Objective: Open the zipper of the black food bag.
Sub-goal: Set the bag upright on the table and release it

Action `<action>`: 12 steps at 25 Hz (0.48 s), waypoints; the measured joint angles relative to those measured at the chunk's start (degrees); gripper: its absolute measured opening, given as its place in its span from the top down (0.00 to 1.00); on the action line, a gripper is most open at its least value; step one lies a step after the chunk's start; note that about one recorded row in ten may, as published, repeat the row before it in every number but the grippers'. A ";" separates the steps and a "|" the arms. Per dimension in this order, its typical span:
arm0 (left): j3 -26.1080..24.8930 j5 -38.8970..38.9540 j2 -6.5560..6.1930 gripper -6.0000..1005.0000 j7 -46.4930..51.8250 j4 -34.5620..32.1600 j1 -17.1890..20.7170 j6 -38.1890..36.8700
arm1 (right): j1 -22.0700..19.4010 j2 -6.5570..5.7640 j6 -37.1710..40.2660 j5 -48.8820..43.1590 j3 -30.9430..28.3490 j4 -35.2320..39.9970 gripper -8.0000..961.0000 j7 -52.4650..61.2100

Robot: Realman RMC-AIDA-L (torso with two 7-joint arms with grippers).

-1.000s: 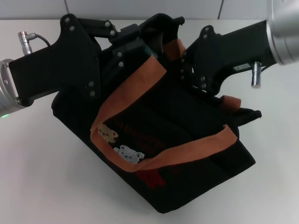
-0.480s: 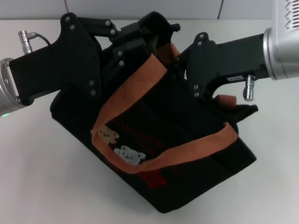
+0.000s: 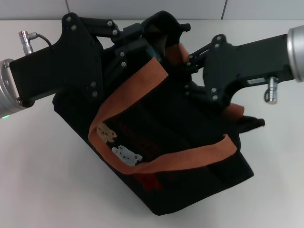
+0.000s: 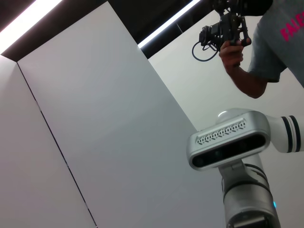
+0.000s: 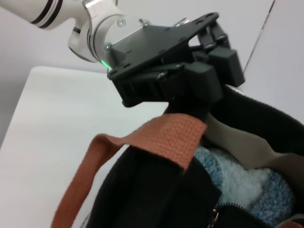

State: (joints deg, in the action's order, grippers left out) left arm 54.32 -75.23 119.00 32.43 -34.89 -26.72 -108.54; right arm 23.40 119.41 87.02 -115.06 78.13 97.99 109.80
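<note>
Black food bag (image 3: 190,161) sits tilted on the white table (image 3: 42,166), its front with two small bear patches (image 3: 116,142) and a red mark facing the head camera, and one orange-brown strap (image 3: 142,109) looping over that face. The left gripper (image 3: 135,50) reaches in from the left and grips the bag's upper rim, where the fabric bunches up around its tip; its jaws are in plain view, closed on the rim. The right gripper (image 3: 187,71) comes in from the right at the top edge of the bag, beside the second strap (image 3: 178,50), and its jaws are hidden against the dark fabric, so I cannot tell how they stand. In the right wrist view the bag's mouth gapes enough to show a pale blue and white fuzzy lining or cloth (image 5: 247,183) inside, with the zipper (image 5: 228,209) track curving along the near edge and a small silver pull tab (image 5: 214,217) hanging there. The left wrist view shows only a wall, the robot's right arm with its wrist camera and a person's arm (image 4: 247,71) holding a device.
</note>
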 joint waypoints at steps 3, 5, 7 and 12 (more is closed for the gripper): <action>0.00 0.00 0.00 0.89 0.00 0.00 0.00 0.01 | 0.20 -0.03 2.89 1.77 -2.77 0.59 0.75 0.63; 0.00 0.00 0.00 0.89 0.00 0.00 0.00 0.01 | 0.29 -0.05 4.32 2.81 -4.23 0.67 0.69 0.97; 0.00 0.00 0.00 0.89 0.00 0.00 -0.08 0.01 | 0.30 -0.12 5.41 3.27 -5.44 0.76 0.64 1.37; 0.00 0.00 0.01 0.89 0.00 0.00 -0.16 0.01 | 0.11 -0.10 5.59 3.32 -5.25 0.62 0.58 1.46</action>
State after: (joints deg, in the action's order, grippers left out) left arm 54.32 -75.23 119.01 32.43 -34.89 -26.88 -108.54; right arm 23.51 119.31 92.61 -111.74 72.89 98.61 111.26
